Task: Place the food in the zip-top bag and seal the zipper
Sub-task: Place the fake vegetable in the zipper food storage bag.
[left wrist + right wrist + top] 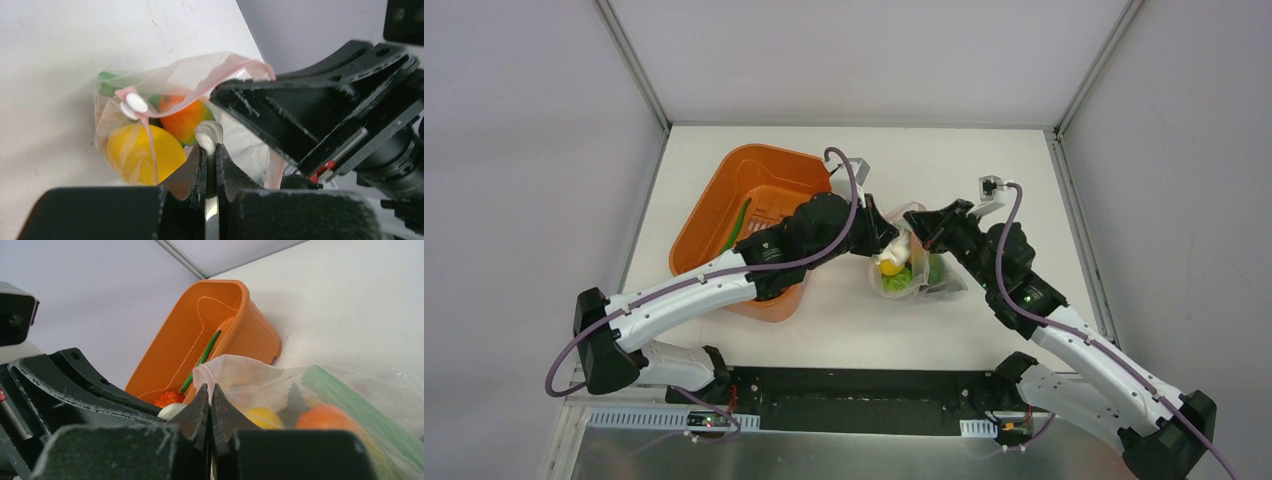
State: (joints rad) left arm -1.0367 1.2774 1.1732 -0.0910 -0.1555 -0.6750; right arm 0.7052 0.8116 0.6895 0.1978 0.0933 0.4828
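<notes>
Bag mouth propped from one side

Right end effector [209,390] is pressed together on the zip-top bag's [260,375] pink zipper [202,371], likely to keep the mouth up; left end effector [210,150] pinches a whitish piece [209,135], film or toy unclear; bagged food [137,155] sits just beyond its tips; green pod [204,352] lies in the orange basket [250,325].

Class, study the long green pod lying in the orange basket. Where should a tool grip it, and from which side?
Grip the long green pod near its middle, closing across its thin width, and come down through the open top of the orange basket. The pod is slender and lies within the basket's walls, so a sideways approach would likely be blocked.
</notes>
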